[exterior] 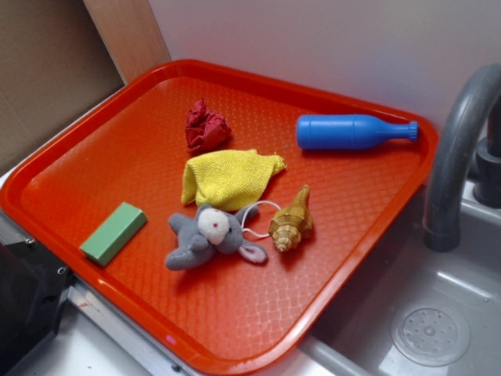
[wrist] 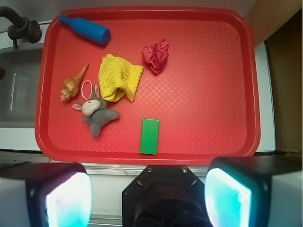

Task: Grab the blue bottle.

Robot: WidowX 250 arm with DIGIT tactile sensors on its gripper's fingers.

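Far up and to the left of the claw (wrist: 149, 194), in the wrist view, the blue bottle (wrist: 86, 30) lies on its side near the far left corner of the red tray (wrist: 246, 90). Its long shape runs slantwise, with the thin neck pointing away to the left and the fat end pointing back toward the middle. Nothing touches it. The claw's two fingers (wrist: 64, 196) are wide apart, and nothing is between them.

Going from left to right in front of the claw: a brown shell (wrist: 72, 85), a gray bunny toy (wrist: 97, 113), a yellow cloth (wrist: 118, 78), a green block (wrist: 149, 136) right ahead, and a crumpled red ball (wrist: 156, 55) up to the right.

I think the claw must go forward and left, past the bunny and the cloth, then turn so its fingers close across the bottle's fat part.
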